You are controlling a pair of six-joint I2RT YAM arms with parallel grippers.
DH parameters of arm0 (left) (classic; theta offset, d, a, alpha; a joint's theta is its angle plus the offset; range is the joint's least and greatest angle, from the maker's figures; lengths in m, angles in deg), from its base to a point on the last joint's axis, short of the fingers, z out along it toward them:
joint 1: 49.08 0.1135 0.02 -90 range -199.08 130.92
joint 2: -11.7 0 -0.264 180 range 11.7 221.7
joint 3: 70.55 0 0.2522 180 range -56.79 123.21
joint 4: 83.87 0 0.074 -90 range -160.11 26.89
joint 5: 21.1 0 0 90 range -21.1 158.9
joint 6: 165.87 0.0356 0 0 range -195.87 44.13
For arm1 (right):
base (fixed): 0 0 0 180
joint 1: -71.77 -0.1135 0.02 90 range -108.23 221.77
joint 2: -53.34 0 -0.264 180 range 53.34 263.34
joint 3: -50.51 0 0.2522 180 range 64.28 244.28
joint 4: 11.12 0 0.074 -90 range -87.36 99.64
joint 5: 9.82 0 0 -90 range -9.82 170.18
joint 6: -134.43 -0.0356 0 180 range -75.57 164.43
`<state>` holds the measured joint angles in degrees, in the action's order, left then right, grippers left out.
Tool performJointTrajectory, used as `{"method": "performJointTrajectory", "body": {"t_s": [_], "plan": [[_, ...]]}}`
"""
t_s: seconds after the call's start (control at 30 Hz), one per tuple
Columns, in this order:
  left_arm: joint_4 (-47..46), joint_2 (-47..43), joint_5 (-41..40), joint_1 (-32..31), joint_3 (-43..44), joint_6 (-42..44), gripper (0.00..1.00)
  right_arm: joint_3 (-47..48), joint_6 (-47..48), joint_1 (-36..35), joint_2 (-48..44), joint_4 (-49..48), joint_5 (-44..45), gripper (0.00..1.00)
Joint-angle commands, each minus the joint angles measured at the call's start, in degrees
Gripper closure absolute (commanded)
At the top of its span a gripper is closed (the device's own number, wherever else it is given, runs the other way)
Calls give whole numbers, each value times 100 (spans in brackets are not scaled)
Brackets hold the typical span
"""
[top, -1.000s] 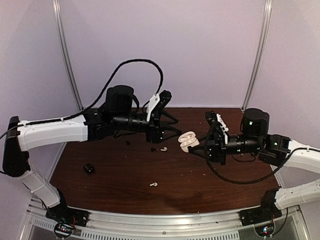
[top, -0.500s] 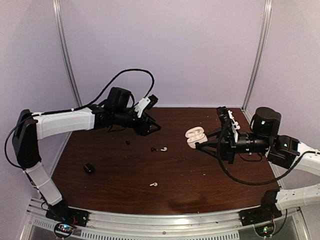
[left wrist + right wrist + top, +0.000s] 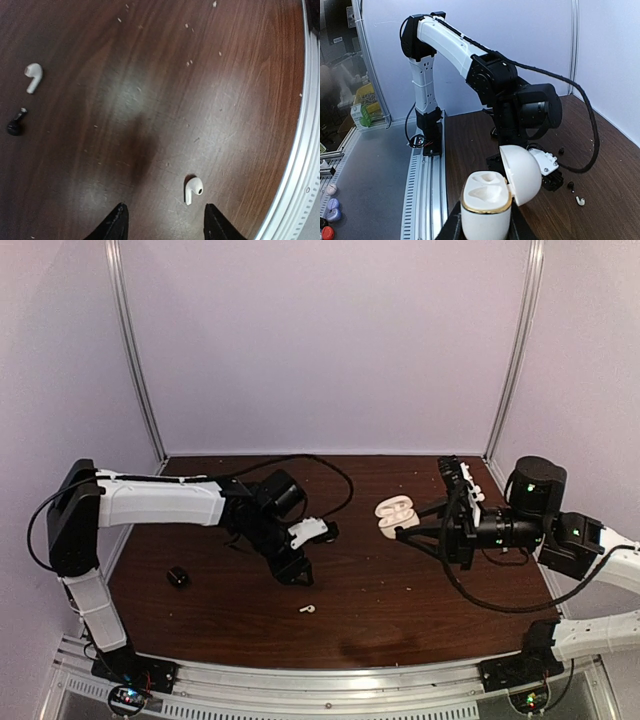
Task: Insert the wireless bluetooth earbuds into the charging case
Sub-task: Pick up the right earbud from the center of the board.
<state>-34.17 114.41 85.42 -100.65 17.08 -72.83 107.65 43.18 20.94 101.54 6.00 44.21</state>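
Left wrist shows a black earbud [image 3: 14, 126] which the left arm [image 3: 160, 502] covers overhead.

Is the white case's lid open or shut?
Open: the white case, held in the right claw, has its lid flipped back, both wells empty.

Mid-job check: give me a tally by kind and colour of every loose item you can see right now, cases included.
white earbuds: 2
black earbuds: 2
white charging case, lid open: 1
small black box, possibly a second case: 1
Total: 6
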Motion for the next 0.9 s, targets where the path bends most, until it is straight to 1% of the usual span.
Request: {"method": "performJointTrajectory", "body": {"t_s": [0.0,0.1,0.37,0.6,0.67,0.87], "plan": [[954,488,-478,-301,478,146,48,-74,49,-38,-98,-17,6,100],[1278,816,-570,-543,805,169,49,-92,51,-40,-120,41,-10,100],[1652,1373,-641,-780,1462,163,49,-125,53,-40,-239,132,14,100],[2099,1847,-1014,-991,1932,100,52,-145,55,-41,-285,196,-8,100],[2248,1970,-1251,-1041,2125,43,53,-153,131,-41,-316,202,-7,100],[2429,2215,-1524,-1195,2294,-58,56,-215,257,-43,-361,247,2,100]]}}
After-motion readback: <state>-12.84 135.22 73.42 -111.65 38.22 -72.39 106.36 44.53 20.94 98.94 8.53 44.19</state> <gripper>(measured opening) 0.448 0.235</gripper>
